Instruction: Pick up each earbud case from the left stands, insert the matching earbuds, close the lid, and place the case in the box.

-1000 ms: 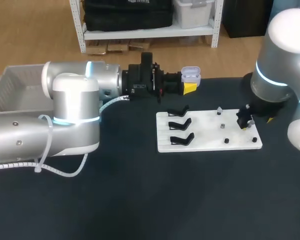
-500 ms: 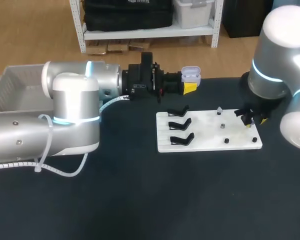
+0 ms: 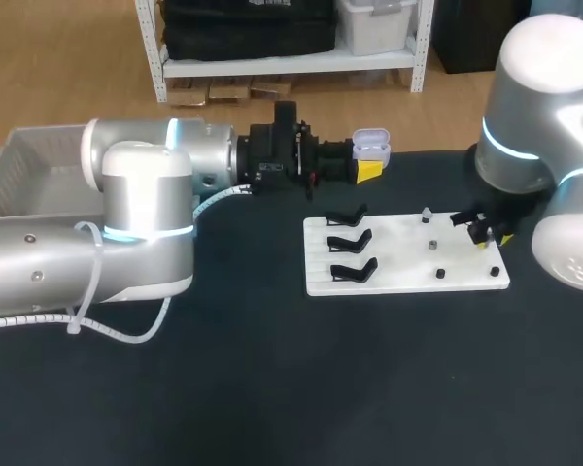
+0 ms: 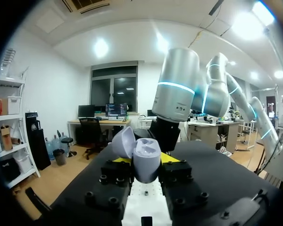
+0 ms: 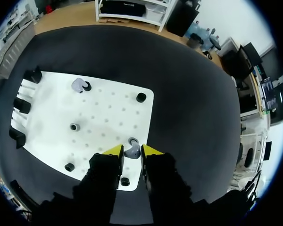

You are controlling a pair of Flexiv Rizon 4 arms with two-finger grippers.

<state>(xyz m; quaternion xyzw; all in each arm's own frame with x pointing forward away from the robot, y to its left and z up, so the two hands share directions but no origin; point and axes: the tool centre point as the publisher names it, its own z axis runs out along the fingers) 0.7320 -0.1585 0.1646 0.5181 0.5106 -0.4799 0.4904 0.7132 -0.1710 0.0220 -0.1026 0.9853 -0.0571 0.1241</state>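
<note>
Nearest me, the white board (image 3: 398,280) lies on the table (image 3: 272,388), right of the middle. The three black stands (image 3: 348,243) along the board's left edge are all bare. My right gripper (image 5: 132,151) hangs over the board's right edge, still closing on a small grey earbud (image 5: 131,150) between the yellow tips. A second earbud (image 5: 79,84) sits on its peg by the board's far edge.

Farther off, at the table's far edge, my left gripper (image 3: 365,169) lies level and grips the earbud case (image 4: 145,159) by its lower body. The lid (image 4: 124,141) stands open and the wells face out. The box (image 3: 19,165) waits off the table's far left corner.

I judge the earbud to be very light, hard and glossy, so it could easily twist or squirt out of a pinch. I want the tips across its broadest part with a gentle squeeze, the stem free to lead into its well. The case is a stiff, slick shell with a weak hinge. My hold belongs on the base's flat sides, clear of the lid.
</note>
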